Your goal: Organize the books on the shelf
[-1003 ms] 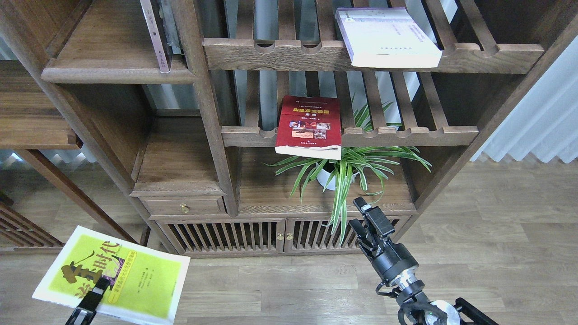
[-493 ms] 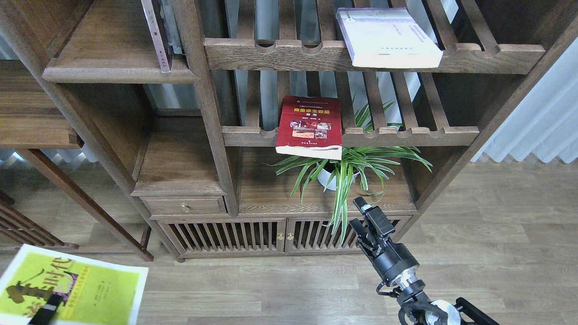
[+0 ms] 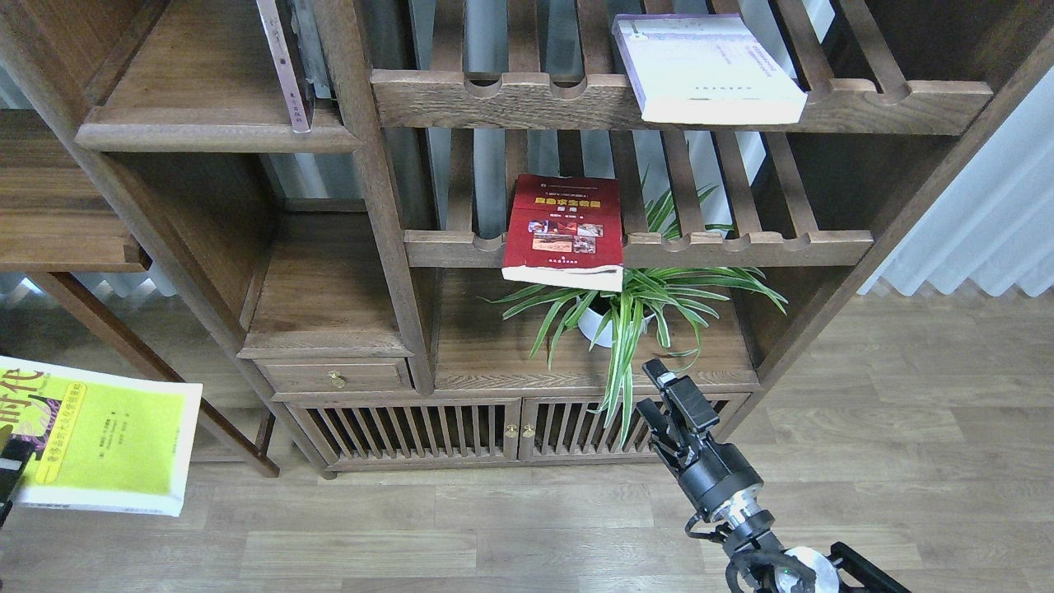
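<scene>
I am carrying the yellow-green book point(image 3: 107, 436) in my left end effector point(image 3: 10, 469), which shows only as a dark sliver at the frame's left edge, pinched on the cover's near edge. The book lies flat and low, well below and left of the solid shelf point(image 3: 210, 136) where I judge it belongs. So the step in hand is the transport of the first book; placing has not begun.

The next move calls for a lift up and to the right, then tipping the book upright so it can stand beside the thin book point(image 3: 284, 66) already leaning at that board's right end.

My right end effector point(image 3: 669, 409) hangs idle with its fingers slightly spread and nothing between them. Above it is the potted plant point(image 3: 617, 317); higher, the red book point(image 3: 564, 231) overhangs a slatted rail, and higher still to the right lies the white book point(image 3: 708, 66), also overhanging.

The bookcase point(image 3: 387, 214) is dark wood on a pale plank floor point(image 3: 906, 428), with a grey curtain point(image 3: 988, 222) far right.
</scene>
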`<control>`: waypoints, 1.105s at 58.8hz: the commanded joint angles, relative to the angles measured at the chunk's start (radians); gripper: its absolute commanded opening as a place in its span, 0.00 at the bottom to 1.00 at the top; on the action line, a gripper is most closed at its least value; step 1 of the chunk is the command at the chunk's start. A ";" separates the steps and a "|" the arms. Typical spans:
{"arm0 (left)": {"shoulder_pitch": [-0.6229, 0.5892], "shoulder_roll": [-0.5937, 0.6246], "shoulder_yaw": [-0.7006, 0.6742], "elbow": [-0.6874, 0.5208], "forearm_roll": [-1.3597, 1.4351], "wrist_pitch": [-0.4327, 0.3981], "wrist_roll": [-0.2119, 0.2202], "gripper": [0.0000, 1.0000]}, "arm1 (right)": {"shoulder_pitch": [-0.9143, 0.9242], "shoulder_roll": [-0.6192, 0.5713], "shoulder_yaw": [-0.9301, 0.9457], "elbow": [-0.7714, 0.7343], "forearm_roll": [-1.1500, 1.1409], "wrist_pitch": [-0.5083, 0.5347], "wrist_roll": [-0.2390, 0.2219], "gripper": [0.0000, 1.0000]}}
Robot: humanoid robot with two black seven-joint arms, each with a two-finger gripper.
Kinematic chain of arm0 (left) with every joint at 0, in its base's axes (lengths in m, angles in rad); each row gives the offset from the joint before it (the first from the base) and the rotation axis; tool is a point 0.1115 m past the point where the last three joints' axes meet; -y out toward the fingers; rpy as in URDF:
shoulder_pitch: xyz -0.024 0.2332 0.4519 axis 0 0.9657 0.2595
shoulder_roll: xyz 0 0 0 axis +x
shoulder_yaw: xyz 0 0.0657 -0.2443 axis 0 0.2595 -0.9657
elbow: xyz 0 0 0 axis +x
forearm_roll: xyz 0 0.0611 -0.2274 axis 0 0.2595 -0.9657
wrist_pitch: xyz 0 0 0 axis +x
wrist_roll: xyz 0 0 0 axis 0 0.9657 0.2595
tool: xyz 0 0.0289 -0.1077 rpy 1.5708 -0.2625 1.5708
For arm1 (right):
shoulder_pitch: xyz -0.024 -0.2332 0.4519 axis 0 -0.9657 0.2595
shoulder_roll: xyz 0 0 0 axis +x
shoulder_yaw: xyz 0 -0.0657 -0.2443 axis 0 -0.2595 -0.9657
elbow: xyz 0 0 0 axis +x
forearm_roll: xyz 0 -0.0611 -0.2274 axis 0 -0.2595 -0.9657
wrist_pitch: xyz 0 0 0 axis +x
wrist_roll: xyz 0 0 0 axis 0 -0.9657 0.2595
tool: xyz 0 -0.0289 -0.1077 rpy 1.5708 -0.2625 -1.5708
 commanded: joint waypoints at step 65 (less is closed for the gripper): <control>-0.385 0.426 0.148 0.000 -0.018 0.000 0.201 0.04 | 0.041 0.013 0.000 -0.023 0.002 0.000 0.001 0.98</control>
